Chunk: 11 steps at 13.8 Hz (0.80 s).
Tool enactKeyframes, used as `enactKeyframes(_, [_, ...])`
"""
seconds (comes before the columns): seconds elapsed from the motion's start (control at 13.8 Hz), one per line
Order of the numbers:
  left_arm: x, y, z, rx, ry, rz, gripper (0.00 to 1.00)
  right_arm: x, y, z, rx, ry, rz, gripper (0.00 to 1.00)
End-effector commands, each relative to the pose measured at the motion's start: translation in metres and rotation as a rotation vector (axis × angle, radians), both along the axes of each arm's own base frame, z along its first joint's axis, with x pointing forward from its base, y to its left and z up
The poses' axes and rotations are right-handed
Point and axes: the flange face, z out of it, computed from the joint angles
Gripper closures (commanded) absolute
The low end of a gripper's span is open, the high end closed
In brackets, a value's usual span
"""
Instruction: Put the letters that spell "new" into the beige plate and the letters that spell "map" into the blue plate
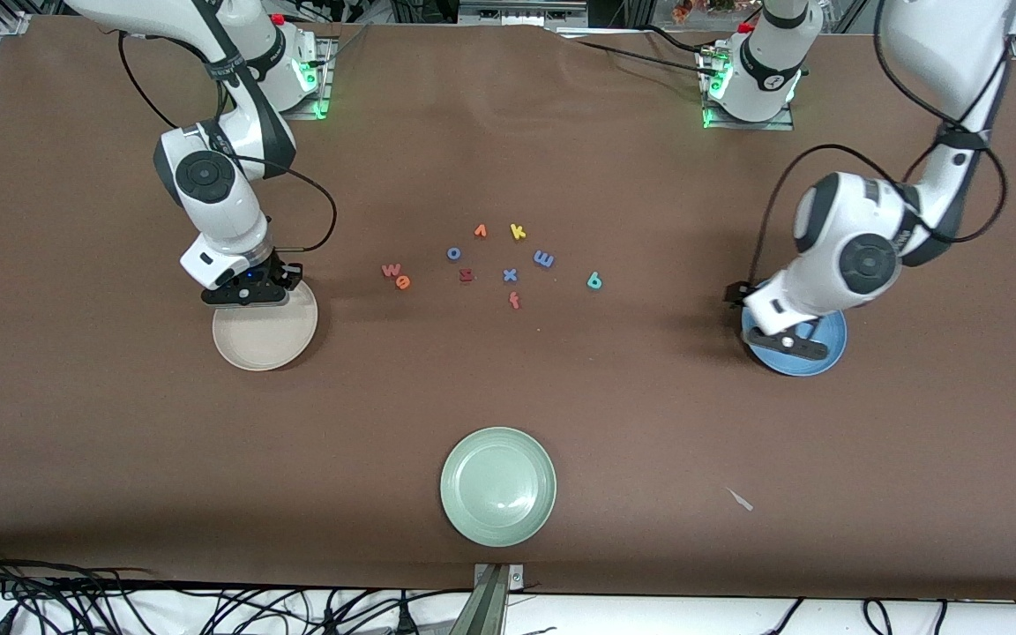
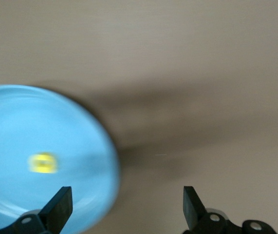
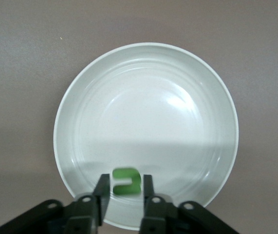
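My right gripper (image 1: 248, 291) hangs low over the beige plate (image 1: 265, 339), at the edge nearest the right arm's base. In the right wrist view its fingers (image 3: 101, 187) stand slightly apart, with the green n (image 3: 126, 182) loose between them over the beige plate (image 3: 148, 112). My left gripper (image 1: 786, 339) is over the blue plate (image 1: 830, 348), wide open and holding nothing (image 2: 126, 195). The yellow a (image 2: 43, 163) lies in the blue plate (image 2: 31, 122). The pinkish w (image 1: 392, 270), orange e (image 1: 403, 282), blue m (image 1: 544, 259) and teal p (image 1: 594, 281) lie mid-table.
Among them lie a blue o (image 1: 453, 253), orange v (image 1: 481, 231), yellow k (image 1: 518, 232), dark red z (image 1: 466, 275), blue x (image 1: 510, 275) and red f (image 1: 514, 301). A pale green plate (image 1: 498, 485) sits nearest the front camera. A paper scrap (image 1: 742, 500) lies beside it.
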Motion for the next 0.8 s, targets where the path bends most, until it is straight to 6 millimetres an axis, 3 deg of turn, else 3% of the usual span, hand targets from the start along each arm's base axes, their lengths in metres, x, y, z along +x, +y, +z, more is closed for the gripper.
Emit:
enactKeyframes(0.0, [-0.013, -0.047, 0.003, -0.026, -0.005, 0.067, 0.00, -0.006, 0.004, 0.012, 0.017, -0.022, -0.035, 0.24])
enactKeyframes(0.22, [-0.031, -0.112, -0.009, -0.068, -0.021, 0.106, 0.00, -0.012, 0.029, 0.013, 0.038, -0.035, -0.082, 0.24])
enactKeyframes(0.44, [-0.056, -0.175, -0.033, -0.084, -0.029, 0.128, 0.02, -0.033, 0.094, 0.012, 0.090, -0.050, -0.181, 0.24])
enactKeyframes(0.73, [-0.077, -0.205, -0.048, -0.061, -0.031, 0.120, 0.08, -0.050, 0.161, 0.005, 0.141, -0.053, -0.276, 0.24])
